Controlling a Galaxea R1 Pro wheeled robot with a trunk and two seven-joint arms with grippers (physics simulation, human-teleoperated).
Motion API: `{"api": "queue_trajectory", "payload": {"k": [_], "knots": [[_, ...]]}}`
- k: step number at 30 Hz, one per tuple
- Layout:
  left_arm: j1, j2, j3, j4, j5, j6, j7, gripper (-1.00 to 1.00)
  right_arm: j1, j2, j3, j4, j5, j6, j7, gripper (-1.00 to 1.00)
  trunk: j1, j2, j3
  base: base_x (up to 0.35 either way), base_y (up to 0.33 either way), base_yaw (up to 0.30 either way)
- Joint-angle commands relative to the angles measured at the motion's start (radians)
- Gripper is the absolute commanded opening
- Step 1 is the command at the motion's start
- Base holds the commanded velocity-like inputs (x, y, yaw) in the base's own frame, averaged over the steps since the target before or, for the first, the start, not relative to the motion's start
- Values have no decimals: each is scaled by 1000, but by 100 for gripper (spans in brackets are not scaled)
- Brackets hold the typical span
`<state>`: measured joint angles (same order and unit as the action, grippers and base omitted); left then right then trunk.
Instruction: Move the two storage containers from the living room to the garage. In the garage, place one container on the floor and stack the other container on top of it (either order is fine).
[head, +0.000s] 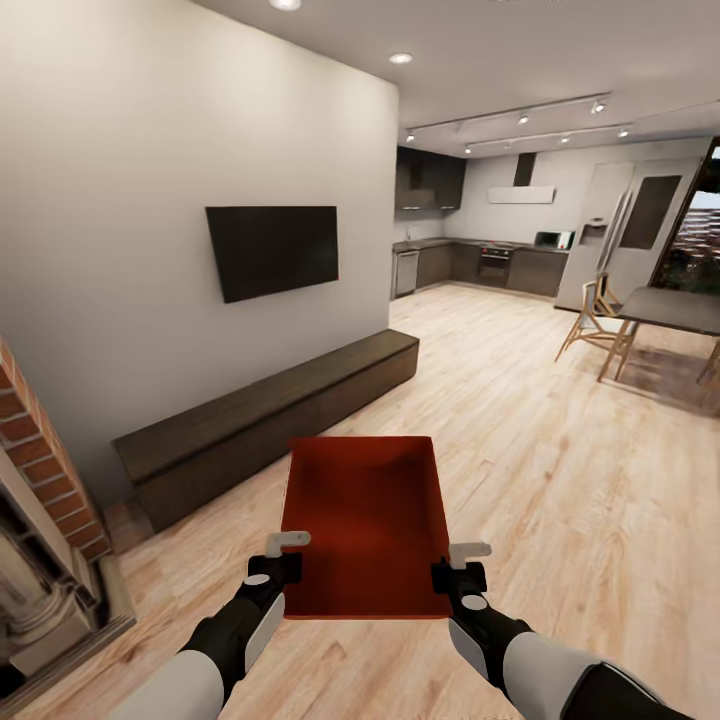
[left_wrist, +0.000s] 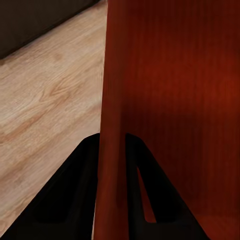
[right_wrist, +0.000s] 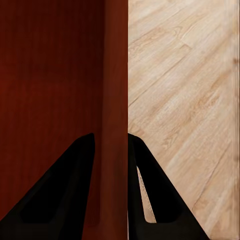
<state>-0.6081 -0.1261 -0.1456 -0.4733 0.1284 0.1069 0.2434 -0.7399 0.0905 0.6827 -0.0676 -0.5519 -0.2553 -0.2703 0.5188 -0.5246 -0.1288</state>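
One container (head: 365, 525) is seen, orange-red, open-topped, held level above the wood floor (head: 560, 480) in front of the robot. Two grippers are in view, one per side wall.

Both arms are extended forward and low, forearms converging slightly toward the container's near end. The left gripper (head: 283, 556) is set on the left wall near the near corner; the right gripper (head: 462, 562) is set likewise on the right wall.

In the left wrist view the container wall (left_wrist: 112, 115) is seen edge-on, running straight between the two black fingers (left_wrist: 75, 192), one finger outside, one inside the box. Left gripper (left_wrist: 111, 187) is clamped on the wall, fingers touching it on both faces. The right wrist view is the mirror case: wall (right_wrist: 116, 100) is pinched between the fingers (right_wrist: 67, 190), right gripper (right_wrist: 111, 185) closed on it, floor planks (right_wrist: 185, 100) visible on the outer side.

Surroundings counted: one black TV (head: 272, 250) on the grey wall, one long dark cabinet (head: 260, 420) under it, just beyond the container's far end. One brick fireplace (head: 40, 480) is at the left edge. A kitchen (head: 480, 255) is seen far back, with a table (head: 675, 310) and chair (head: 595, 320) at right.
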Motion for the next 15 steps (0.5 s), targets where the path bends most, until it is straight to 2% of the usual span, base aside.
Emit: {"api": "queue_trajectory", "payload": {"k": [1, 15], "knots": [[-1, 2, 30, -4, 8, 7, 13, -100, -1, -23, -41, 0, -8, -7, -1, -100, 0, -2, -2, 0, 0, -292], [-1, 2, 31, -4, 8, 7, 13, -100, -1, -21, -41, 0, -8, -7, -1, -100, 0, -2, -2, 0, 0, -292]]}}
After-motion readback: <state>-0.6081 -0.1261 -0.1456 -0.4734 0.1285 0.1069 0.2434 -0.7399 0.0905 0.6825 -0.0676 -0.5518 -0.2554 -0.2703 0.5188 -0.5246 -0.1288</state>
